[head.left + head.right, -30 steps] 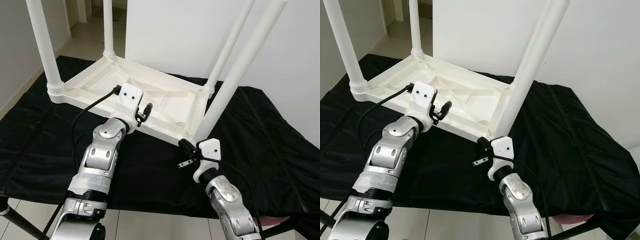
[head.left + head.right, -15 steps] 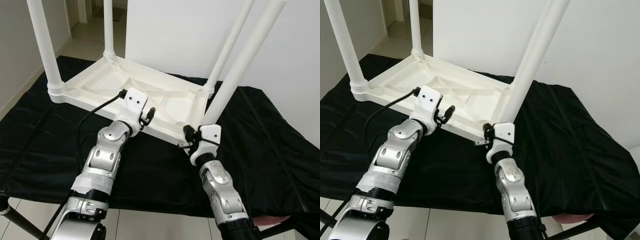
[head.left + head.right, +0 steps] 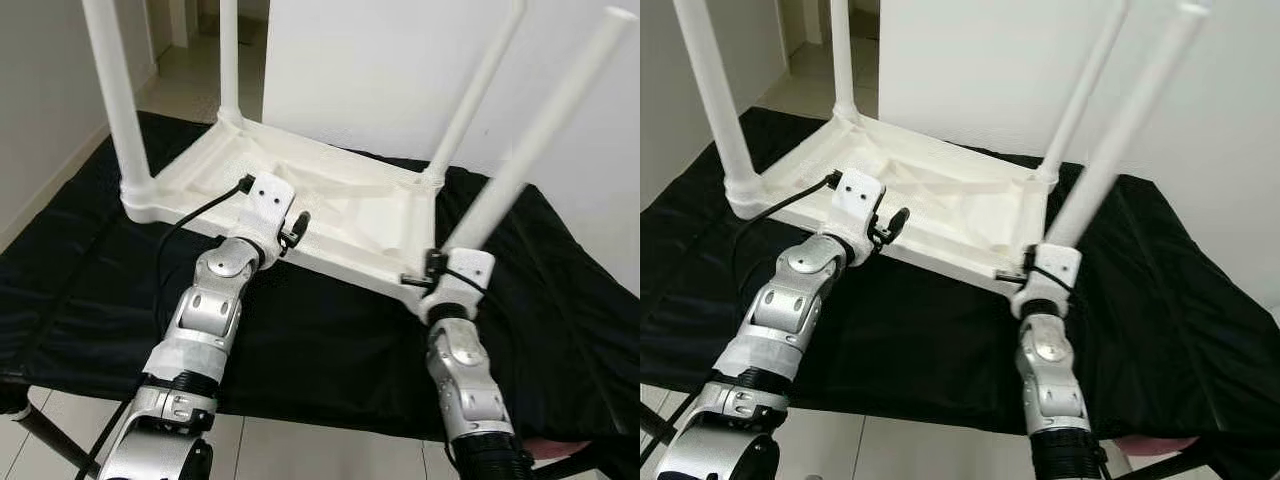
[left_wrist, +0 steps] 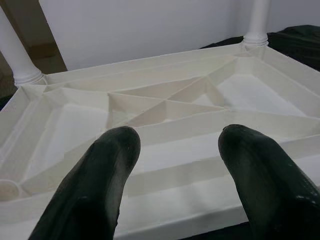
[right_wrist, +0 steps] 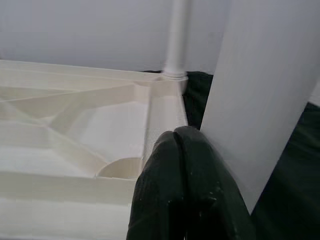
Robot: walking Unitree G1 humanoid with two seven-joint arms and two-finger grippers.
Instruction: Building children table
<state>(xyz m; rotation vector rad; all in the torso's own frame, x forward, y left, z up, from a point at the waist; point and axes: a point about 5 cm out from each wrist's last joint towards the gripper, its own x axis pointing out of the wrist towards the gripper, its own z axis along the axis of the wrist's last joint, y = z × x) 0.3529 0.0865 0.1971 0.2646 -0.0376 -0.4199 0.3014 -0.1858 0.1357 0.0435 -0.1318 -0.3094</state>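
Compared with a second ago, the right gripper (image 5: 187,170) has shifted sideways and now sits against the foot of the near right leg (image 3: 530,150), at the table's near right corner. Its 2 fingers (image 5: 172,200) are pressed together with nothing between them, and the leg runs just beside them. That leg now slants away to the right more than it did; the whole view has also shifted a little, so part of that may be the camera.

The left gripper (image 4: 177,150) has held its place and hovers over the near long edge of the table (image 3: 330,205). Its fingers (image 4: 107,175) are spread wide and empty, with the ribbed underside of the tabletop in front of them.

The white plastic table lies upside down on the cloth, which covers a low platform. 4 legs stick up: the near left leg (image 3: 115,90), the far left leg (image 3: 229,60), the far right leg (image 3: 478,95) and the slanting one by the right gripper. A black cable (image 3: 190,215) loops from the left wrist across the table's edge.

Behind the table stands a white wall (image 3: 380,60). Pale floor tiles (image 3: 180,85) run off to the left.
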